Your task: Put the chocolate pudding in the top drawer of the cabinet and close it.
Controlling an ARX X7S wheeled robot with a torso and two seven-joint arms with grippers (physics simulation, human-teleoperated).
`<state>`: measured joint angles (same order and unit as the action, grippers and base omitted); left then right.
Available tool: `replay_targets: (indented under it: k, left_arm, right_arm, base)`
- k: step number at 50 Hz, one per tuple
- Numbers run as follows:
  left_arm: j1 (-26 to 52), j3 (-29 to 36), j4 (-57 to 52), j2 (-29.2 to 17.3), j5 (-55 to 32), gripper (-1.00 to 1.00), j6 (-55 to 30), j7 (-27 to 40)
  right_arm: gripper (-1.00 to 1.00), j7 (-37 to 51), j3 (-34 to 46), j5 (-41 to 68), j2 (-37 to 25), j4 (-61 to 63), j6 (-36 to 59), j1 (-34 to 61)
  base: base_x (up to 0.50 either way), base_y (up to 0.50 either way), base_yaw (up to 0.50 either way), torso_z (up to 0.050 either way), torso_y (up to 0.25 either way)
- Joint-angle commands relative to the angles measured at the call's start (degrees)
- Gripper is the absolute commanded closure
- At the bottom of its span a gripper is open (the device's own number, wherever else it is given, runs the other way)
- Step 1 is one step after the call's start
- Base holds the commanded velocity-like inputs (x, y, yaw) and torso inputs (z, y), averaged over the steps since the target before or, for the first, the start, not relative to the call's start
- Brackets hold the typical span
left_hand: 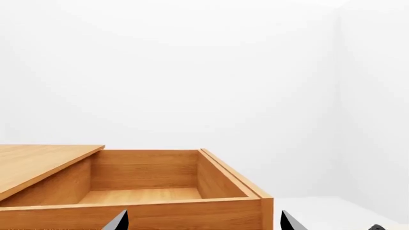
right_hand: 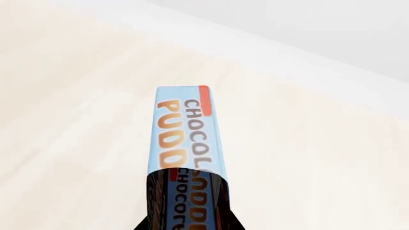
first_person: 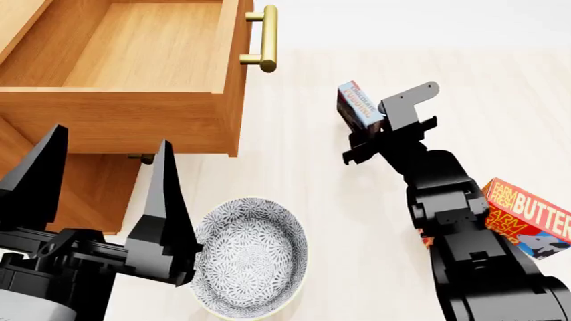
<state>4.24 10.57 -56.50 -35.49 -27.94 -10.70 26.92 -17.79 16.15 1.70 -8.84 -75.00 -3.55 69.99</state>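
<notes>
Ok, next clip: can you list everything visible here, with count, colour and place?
cabinet: one, light brown wood, far left in the head view.
top drawer: one, light brown with brass bar handle, pulled open, nothing visible inside.
chocolate pudding: one, dark brown and light blue carton, held off the floor right of the drawer.
bowl: one, grey patterned, on the floor below the drawer.
butter box: one clear, red-orange, near right edge.
left gripper: black, open, in front of the cabinet.
right gripper: black, shut on the pudding.
</notes>
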Motion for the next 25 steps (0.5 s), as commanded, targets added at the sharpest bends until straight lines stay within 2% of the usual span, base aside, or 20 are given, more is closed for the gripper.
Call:
replay_targets:
  k: [1, 4, 9, 16, 25]
  left_arm:
    - [0.1, 0.4, 0.1, -0.2, 0.3, -1.00, 0.2, 0.5]
    - [0.1, 0.2, 0.0, -0.3, 0.2, -1.00, 0.2, 0.7]
    - [0.1, 0.0, -0.2, -0.6, 0.2, -1.00, 0.2, 1.2]
    - [-0.1, -0.1, -0.5, -1.0, 0.4, -1.00, 0.3, 1.6]
    - [0.0, 0.3, -0.6, -1.3, 0.7, -1.00, 0.3, 2.0]
  right_arm:
    - [1.00, -0.3, -1.4, 0.0, -0.1, 0.2, -2.9, 1.1]
    - [1.00, -1.1, -1.8, 0.6, -0.2, 1.6, -3.0, 0.7]
    - [1.00, -1.9, -3.1, 2.8, -1.8, 19.4, 6.7, -5.7]
    - [1.00, -2.0, -5.2, 6.0, -3.3, 34.8, 13.7, -11.9]
    - [1.00, -1.3, -7.1, 9.0, -4.5, 47.6, 18.1, -17.9]
  base:
    - [0.00, 0.00, 0.00, 0.000, 0.000]
    - [0.00, 0.00, 0.00, 0.000, 0.000]
    - [0.00, 0.00, 0.00, 0.000, 0.000]
    - [0.00, 0.00, 0.00, 0.000, 0.000]
    - [0.00, 0.00, 0.00, 0.000, 0.000]
